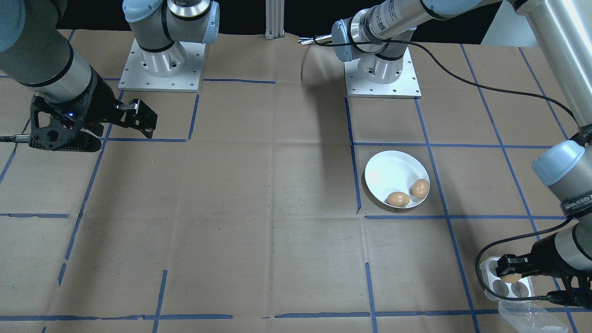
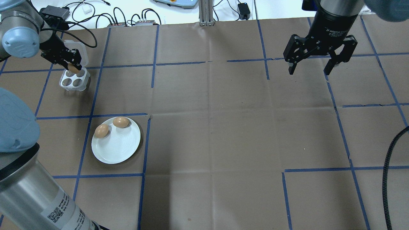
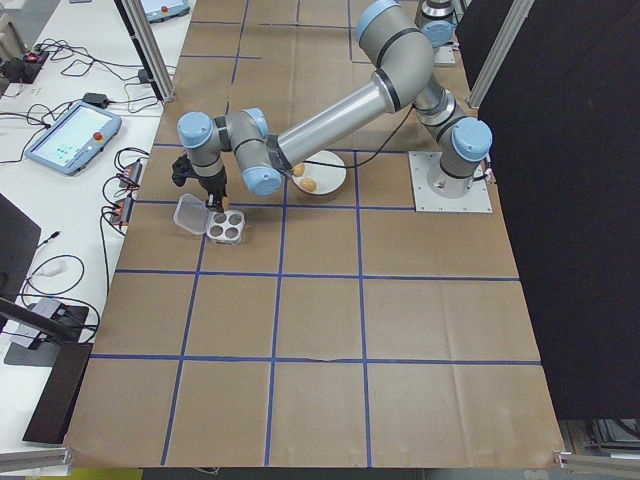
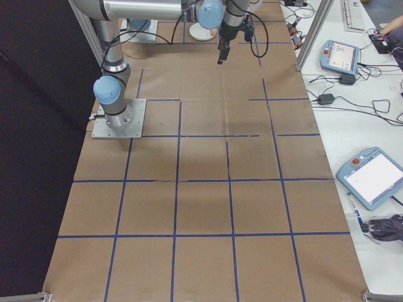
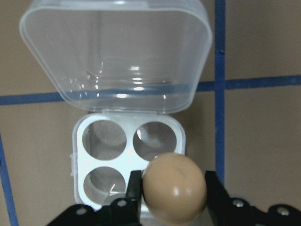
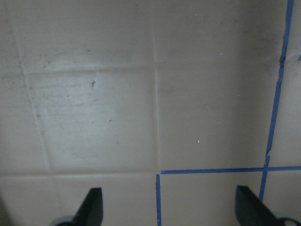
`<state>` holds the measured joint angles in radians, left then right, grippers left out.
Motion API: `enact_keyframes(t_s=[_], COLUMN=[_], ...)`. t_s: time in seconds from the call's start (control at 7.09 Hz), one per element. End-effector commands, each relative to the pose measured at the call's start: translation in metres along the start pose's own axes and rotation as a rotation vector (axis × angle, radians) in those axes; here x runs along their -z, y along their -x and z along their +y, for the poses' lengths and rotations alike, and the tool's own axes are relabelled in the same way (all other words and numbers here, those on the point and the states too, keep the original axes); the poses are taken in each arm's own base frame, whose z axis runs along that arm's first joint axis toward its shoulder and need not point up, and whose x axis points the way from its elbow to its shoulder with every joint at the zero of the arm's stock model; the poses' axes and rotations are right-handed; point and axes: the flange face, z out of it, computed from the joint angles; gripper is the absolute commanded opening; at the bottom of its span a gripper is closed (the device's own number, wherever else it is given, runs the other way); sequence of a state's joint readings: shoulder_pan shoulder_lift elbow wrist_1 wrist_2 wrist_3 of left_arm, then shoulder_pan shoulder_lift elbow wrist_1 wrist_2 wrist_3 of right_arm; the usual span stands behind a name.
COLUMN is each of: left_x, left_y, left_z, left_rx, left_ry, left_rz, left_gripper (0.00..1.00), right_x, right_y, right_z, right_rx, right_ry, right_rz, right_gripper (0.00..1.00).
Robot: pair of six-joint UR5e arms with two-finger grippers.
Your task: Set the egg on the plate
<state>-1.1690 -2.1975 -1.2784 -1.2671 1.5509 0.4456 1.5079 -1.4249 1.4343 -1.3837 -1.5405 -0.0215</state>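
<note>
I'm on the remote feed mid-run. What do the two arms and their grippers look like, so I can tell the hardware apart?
Both arms are silver-grey tubes with pale blue joint caps, on square metal base plates. The left arm carries a QR-code sticker and small print; a black cable loops along it. The left gripper and right gripper are black, with two fingers each; the right one has white lettering on its round black wrist.

Brown eggs (image 2: 111,126), white plate (image 2: 119,147), white tray (image 5: 127,169) with clear lid (image 5: 117,52), tan paper table (image 2: 211,127) gridded with blue tape (image 2: 179,63), black grippers (image 2: 319,60), silver arms (image 3: 340,105) with pale blue joints
</note>
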Motion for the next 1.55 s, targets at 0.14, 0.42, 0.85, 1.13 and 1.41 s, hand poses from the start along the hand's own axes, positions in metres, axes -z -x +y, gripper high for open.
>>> enact_keyframes(t_s=[0.14, 0.42, 0.85, 1.13, 1.41], left_x=[0.020, -0.005, -0.051, -0.060, -0.056], left_y=[-0.057, -0.115, -0.145, -0.144, -0.142], left_z=[0.084, 0.158, 0.202, 0.201, 0.194], left_rx=[0.139, 0.187, 0.166, 0.170, 0.176], left_ry=[0.151, 0.233, 0.337, 0.354, 0.339], left_rz=[0.082, 0.128, 0.153, 0.155, 0.148], left_gripper=[0.01, 0.01, 0.07, 0.86, 0.99], right_x=[0.000, -0.001, 0.000, -0.001, 0.000], right_y=[0.000, 0.000, 0.000, 0.000, 0.000], right_z=[0.000, -0.001, 0.000, -0.001, 0.000], right_rx=[0.000, 0.000, 0.000, 0.000, 0.000], right_ry=[0.000, 0.001, 0.000, 0.001, 0.000], right_rz=[0.000, 0.001, 0.000, 0.001, 0.001], right_gripper=[1.00, 1.00, 1.00, 1.00, 1.00])
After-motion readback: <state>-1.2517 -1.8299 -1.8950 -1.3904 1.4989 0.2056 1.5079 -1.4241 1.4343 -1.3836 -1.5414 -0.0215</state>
